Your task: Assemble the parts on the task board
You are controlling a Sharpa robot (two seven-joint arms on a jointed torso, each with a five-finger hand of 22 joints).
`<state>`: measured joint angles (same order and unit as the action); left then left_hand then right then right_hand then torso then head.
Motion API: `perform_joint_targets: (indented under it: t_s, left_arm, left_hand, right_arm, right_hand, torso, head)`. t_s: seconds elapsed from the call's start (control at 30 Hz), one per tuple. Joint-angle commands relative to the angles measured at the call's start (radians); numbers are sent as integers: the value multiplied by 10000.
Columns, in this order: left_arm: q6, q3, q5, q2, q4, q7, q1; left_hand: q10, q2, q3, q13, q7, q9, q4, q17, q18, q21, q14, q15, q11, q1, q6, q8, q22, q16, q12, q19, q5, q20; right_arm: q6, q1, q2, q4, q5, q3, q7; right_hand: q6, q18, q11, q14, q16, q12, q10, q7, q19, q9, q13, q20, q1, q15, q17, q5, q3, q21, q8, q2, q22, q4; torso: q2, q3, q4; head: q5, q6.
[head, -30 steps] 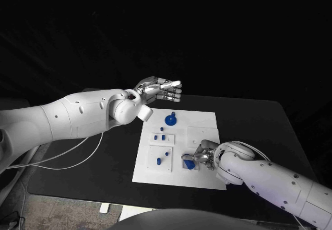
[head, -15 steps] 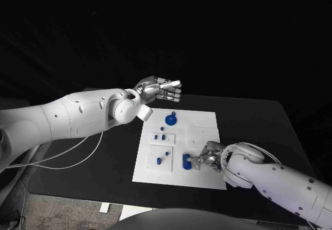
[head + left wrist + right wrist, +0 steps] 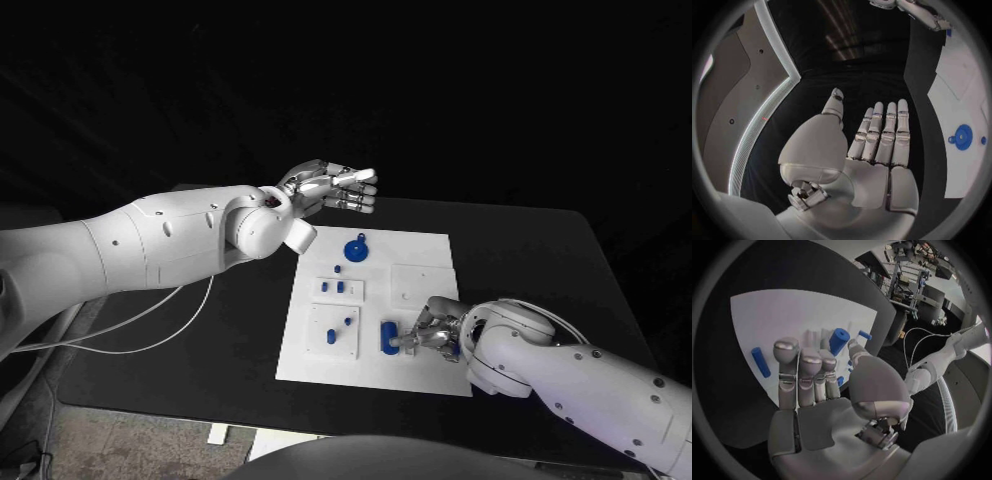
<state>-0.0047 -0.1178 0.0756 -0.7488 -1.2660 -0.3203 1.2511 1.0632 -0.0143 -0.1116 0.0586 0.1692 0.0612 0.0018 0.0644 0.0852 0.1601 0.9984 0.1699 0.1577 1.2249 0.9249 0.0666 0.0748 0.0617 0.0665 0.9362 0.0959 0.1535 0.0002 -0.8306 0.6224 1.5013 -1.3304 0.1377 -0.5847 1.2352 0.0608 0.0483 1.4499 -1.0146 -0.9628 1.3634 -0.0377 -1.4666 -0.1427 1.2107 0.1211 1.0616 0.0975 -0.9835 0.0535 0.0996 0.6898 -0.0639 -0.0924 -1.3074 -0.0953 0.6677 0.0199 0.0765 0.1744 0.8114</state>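
Over the task board (image 3: 423,268), right hand (image 3: 433,330) touches a blue part (image 3: 388,336).

The board's (image 3: 418,262) far right is left bare (a way in). Its near right is blocked by the right hand (image 3: 436,332) beside a cylinder (image 3: 388,335).

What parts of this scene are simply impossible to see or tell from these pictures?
- Head view: whether the right robot hand touches the blue cylinder; its fingers crowd the spot.
- Right wrist view: board area beneath the fingers, covered by them.
- Left wrist view: most of the board, cut off by the circle's rim.
- Head view: the small blue pieces' shapes, too small.
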Motion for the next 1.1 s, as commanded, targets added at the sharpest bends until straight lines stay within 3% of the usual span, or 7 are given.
perform_joint_targets:
  t_s: [0.03,0.17,0.33,0.6,0.7,0.87,1.1]
  left_arm:
    - [161,4,5,18,-2,-31,4]
    - [178,-8,22,24,7,-18,3]
    - [176,-21,32,22,1,-17,2]
    - [170,-39,35,17,-6,2,2]
    - [168,-44,35,27,-2,4,2]
    - [173,-48,35,36,1,7,2]
    - [171,-54,36,32,2,15,2]
  left_hand:
    - [-49,103,-46,-3,-13,-1,-3,-11,52,-55,-55,6,9,-9,5,31,-3,-10,-46,-20,47,67]
    - [-49,103,-46,-3,-13,-1,-3,-11,52,-55,-55,6,9,-9,5,31,-3,-10,-46,-20,47,67]
    - [-49,103,-46,-3,-13,-1,-3,-11,52,-55,-55,6,9,-9,5,31,-3,-10,-46,-20,47,67]
    - [-42,151,-78,-3,-15,0,-18,-11,43,-63,-65,12,7,-28,21,33,-9,-11,-46,-44,48,74]
    - [-42,151,-79,-3,-17,1,-20,-10,38,-69,-66,9,7,-25,33,35,-10,-10,-46,-57,50,75]
    - [-43,170,-85,-3,-17,-1,-10,-11,34,-68,-75,11,9,-39,17,30,-6,-11,-46,-59,48,72]
    - [-43,170,-85,-3,-17,-1,-10,-11,34,-68,-75,11,9,-39,17,30,-6,-11,-46,-59,48,72]
  right_arm:
    - [309,20,50,55,50,-2,344]
    - [357,38,65,62,102,-2,374]
    - [390,54,2,-63,229,-2,325]
    - [359,61,-172,-292,222,-2,214]
    - [280,62,-272,-408,214,-2,153]
    - [171,62,-406,-546,181,-3,89]
    - [272,63,-497,-649,174,-4,52]
  right_hand:
    - [99,-184,-6,6,34,-49,70,12,-241,16,20,54,178,44,12,-52,97,59,-10,-31,-825,188]
    - [130,-181,-8,9,34,-74,77,11,-236,22,41,45,443,36,12,-42,195,58,-6,-17,-825,481]
    - [95,-161,-13,11,66,-62,52,7,-237,48,33,30,274,37,63,-37,245,43,-2,701,-820,913]
    - [89,-156,1,8,41,-85,42,48,-243,59,23,17,216,30,91,-15,407,73,-3,1129,-827,1568]
    - [87,-153,7,8,9,-106,37,60,-245,57,12,17,31,29,105,0,521,88,4,1191,-829,1821]
    - [79,-154,7,1,3,-137,45,59,-246,56,19,14,-156,29,119,4,609,106,3,1385,-832,1700]
    - [72,-155,9,-7,-8,-141,30,61,-240,45,-1,14,-231,29,161,15,934,90,2,1306,-825,1724]
  torso:
    - [0,8,4]
    - [0,10,-1]
    - [0,15,-11]
    - [-2,20,-5]
    - [0,20,-3]
    - [3,8,-10]
    - [0,4,1]
  head:
    - [20,0]
    - [18,19]
    - [24,7]
    - [28,34]
    - [28,37]
    - [26,36]
    - [30,49]
